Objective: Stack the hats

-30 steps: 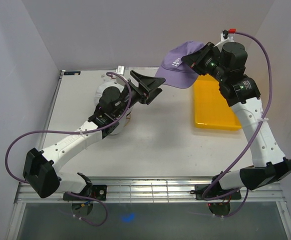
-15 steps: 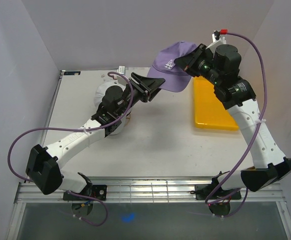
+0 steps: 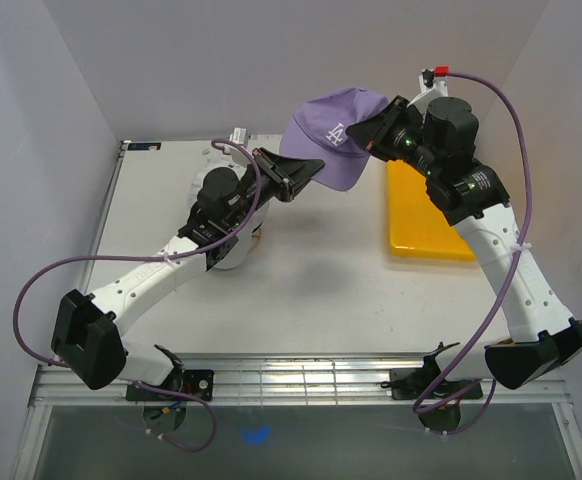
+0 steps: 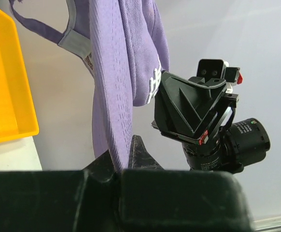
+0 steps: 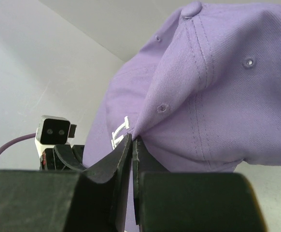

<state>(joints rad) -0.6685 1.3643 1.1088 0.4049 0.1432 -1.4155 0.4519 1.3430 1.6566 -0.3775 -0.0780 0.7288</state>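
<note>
Above the far side of the table, a purple cap hangs in the air, held from both sides at once and touching no surface. Its white logo faces the overhead camera, its crown sits toward the right arm and its curved brim points toward the left arm. The right gripper has its fingers pressed together on a fold of crown fabric, just beside the stitched logo and below a seam with small eyelets. The left gripper is clamped on the edge of the brim, which runs down between its two dark fingers in the left wrist view; the cap's back strap and an inner label show at the top of that view. Seen from overhead, the two grippers face each other across the cap, the left one reaching up and to the right from its base, the right one bent back over the tray. The yellow tray lies flat on the table just below and to the right of the cap, under the right arm's wrist. A white cap sits on the table beneath the left arm, mostly covered by the arm, well apart from the tray. Purple cables loop from both arms toward the near edge.
</note>
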